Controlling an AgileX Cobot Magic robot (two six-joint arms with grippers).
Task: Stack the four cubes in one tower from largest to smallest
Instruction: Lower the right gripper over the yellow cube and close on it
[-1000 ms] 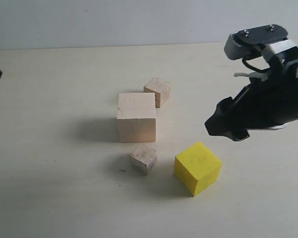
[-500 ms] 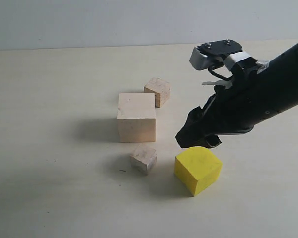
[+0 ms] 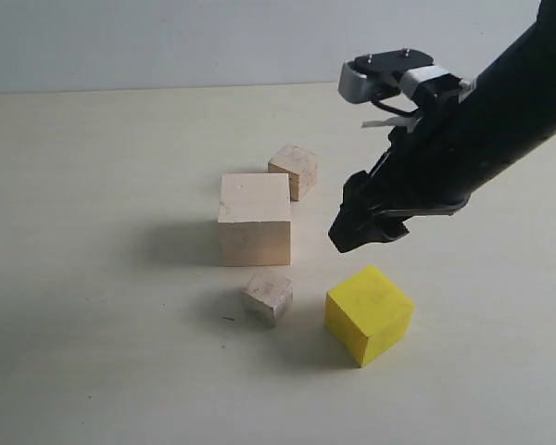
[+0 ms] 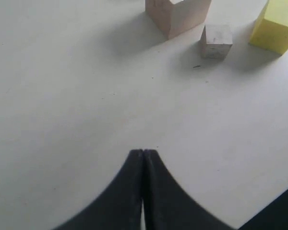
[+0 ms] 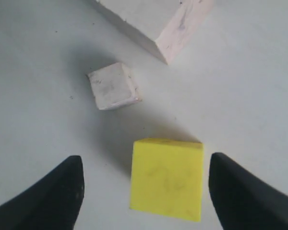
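While the right gripper (image 3: 357, 232) hangs above the yellow cube (image 3: 369, 313), jaws spread wide and empty, square up before you commit.

Nearest the exterior camera: the yellow cube, on the table (image 3: 93, 352), corner-on to that view. The right wrist view shows it between the two fingers (image 5: 62, 189) with room on either side. My read is that the pick of yellow is the step in hand. Its faces look slightly skewed to the jaw line, so turn the wrist a touch and come straight down. Seat the pads on two flat opposite faces, not on corners.

Just beside it but apart: the smallest greyish cube (image 3: 268, 296). One finger descends on that side, so mind the gap.

Further back: the large pale cube (image 3: 254, 220), its top bare. Yellow goes here. Lift clear of its upper edge before crossing, then centre and set down flat.

Farthest: the small wooden cube (image 3: 294, 171), close behind the large cube's far corner. I cannot tell whether they touch. Don't sweep it on release.

Room: the table lies open in front and to the left. The left gripper (image 4: 143, 165) is closed on nothing, well apart from the cubes.
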